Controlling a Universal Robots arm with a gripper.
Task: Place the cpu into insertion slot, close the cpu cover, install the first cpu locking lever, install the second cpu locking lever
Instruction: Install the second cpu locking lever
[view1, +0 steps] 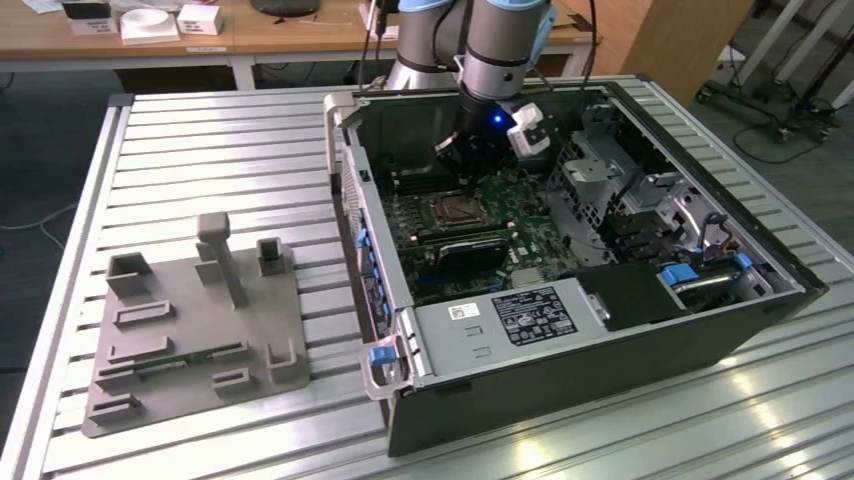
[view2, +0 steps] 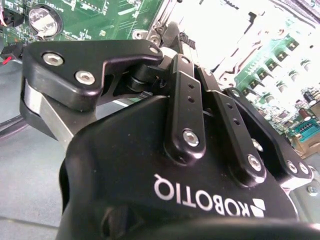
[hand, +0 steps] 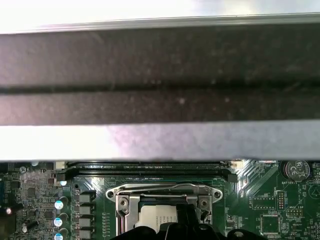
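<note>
Claw: low inside the open computer case, over the insertion slot; shut; whether it grips anything cannot be told.
First wrist view: cpu cover framing the slot.
Bench: grey fixture beside the case.

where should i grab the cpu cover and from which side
Probably from straight above. The cover lies flat on the board, a thin metal frame around a square window. Pinch one bar of the frame across its width, through the window; its flat edges likely offer little to catch sideways.

Open computer case on the slatted table, fixture block at the exterior view's left.
</note>
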